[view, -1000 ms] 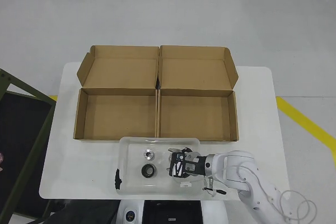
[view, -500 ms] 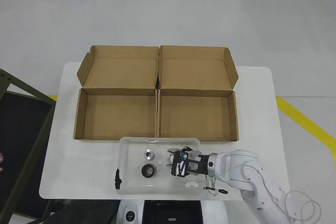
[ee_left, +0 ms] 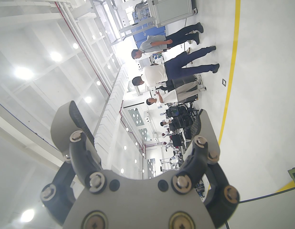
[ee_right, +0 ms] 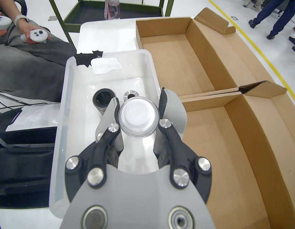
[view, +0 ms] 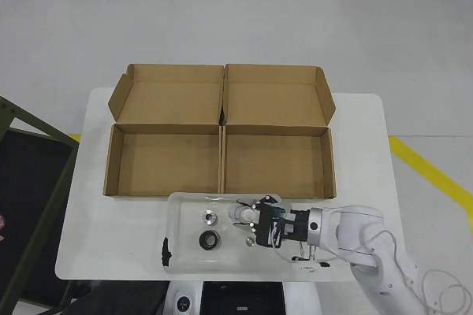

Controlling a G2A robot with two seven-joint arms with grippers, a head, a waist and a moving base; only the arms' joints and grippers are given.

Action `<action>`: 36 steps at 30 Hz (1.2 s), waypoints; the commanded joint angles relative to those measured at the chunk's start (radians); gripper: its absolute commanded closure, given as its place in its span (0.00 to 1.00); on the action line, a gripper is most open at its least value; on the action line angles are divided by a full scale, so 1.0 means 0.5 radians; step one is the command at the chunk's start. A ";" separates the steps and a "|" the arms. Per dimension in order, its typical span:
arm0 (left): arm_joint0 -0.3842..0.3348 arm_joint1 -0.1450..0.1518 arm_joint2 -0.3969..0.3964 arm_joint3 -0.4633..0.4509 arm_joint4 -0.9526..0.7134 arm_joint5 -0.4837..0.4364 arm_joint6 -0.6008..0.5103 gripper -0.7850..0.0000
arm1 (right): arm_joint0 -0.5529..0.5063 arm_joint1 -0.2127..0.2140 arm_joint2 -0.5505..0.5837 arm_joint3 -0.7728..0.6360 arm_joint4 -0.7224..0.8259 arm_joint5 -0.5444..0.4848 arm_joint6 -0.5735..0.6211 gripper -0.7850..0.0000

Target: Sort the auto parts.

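Lifted within 1 s, your right gripper (ee_right: 139, 100) clamps the white-capped part (ee_right: 139, 117) above the bin (ee_right: 64, 101); the right box (view: 277, 164) lies straight beyond its far wall. Left gripper (ee_left: 136, 109) stands open.

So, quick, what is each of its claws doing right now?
Left gripper: open, holding nothing.
Right gripper: shut on a white round part, over the clear bin.

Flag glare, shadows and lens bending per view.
Left wrist view: ceiling lamps flare white behind the open left gripper, and the yellow floor line bows. Right wrist view: highlights glint on the clear bin beside the right gripper's white part. Top view: even light, soft shadows inside cardboard boxes.
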 commanded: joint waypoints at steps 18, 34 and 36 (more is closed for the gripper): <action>0.000 0.000 0.000 0.000 0.000 0.000 0.000 0.00 | 0.218 0.008 0.056 0.175 0.306 0.087 -0.183 1.00; 0.000 0.000 0.000 0.000 0.000 0.000 0.000 0.00 | 0.546 -0.027 -0.067 0.476 0.402 0.278 -0.224 1.00; 0.000 0.000 0.000 0.000 0.000 0.000 0.000 0.00 | 0.592 -0.033 -0.089 0.529 0.401 0.307 -0.219 1.00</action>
